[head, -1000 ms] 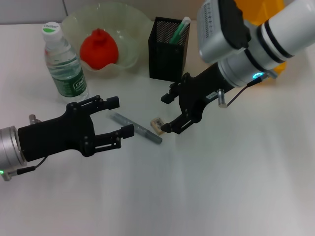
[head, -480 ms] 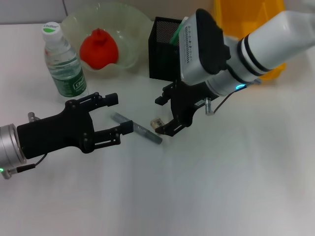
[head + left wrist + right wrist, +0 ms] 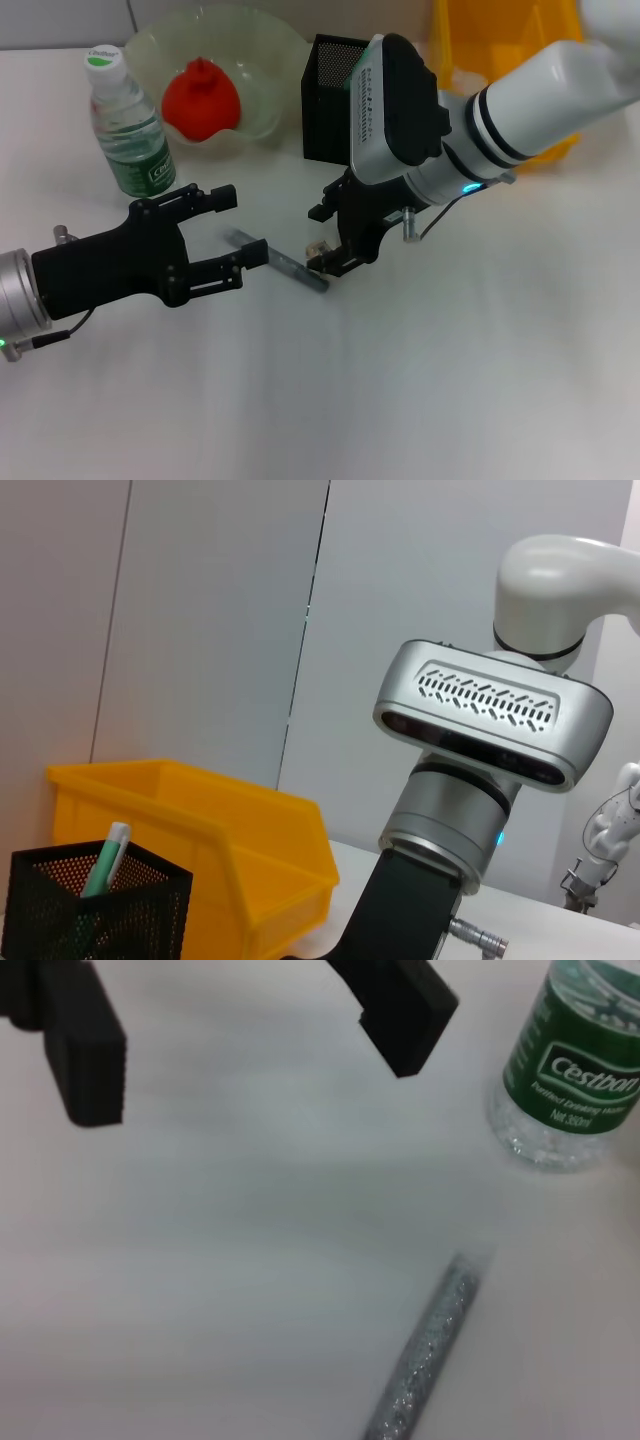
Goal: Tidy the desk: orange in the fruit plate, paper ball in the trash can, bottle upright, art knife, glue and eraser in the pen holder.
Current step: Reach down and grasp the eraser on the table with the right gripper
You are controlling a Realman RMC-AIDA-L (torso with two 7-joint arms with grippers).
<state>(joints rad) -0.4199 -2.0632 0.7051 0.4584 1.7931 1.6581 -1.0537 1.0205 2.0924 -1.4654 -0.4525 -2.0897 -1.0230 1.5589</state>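
Black fingers nearest us: the left claw (image 3: 228,232) is held well above the white table (image 3: 450,380), spread wide apart and holding nothing, just short of the near end of the art knife (image 3: 278,261). That slim grey knife lies flat on the table, so it is not put away yet. At its far end sits the small pale eraser (image 3: 317,247), also on the table, and the right claw (image 3: 326,238) is right on top of it, fingers parted with one on either side. I'd say the eraser pick is the step in hand, with nothing gripped so far.

Further back, the bottle (image 3: 128,126) stands upright on its base with the cap on, so that job looks done. Behind it the fruit plate (image 3: 265,60), a pale glassy bowl, holds a red-orange fruit, which I take to be the orange (image 3: 201,99): tick that one too. The black mesh pen holder (image 3: 322,105) stands beside the plate, partly hidden by the right arm; from the left wrist a green-capped stick (image 3: 103,859) pokes out of it, possibly the glue, I can't be sure. Behind that stands a yellow bin (image 3: 500,50). No paper ball shows anywhere on the table.

Left to do by my count: eraser and knife into the holder.
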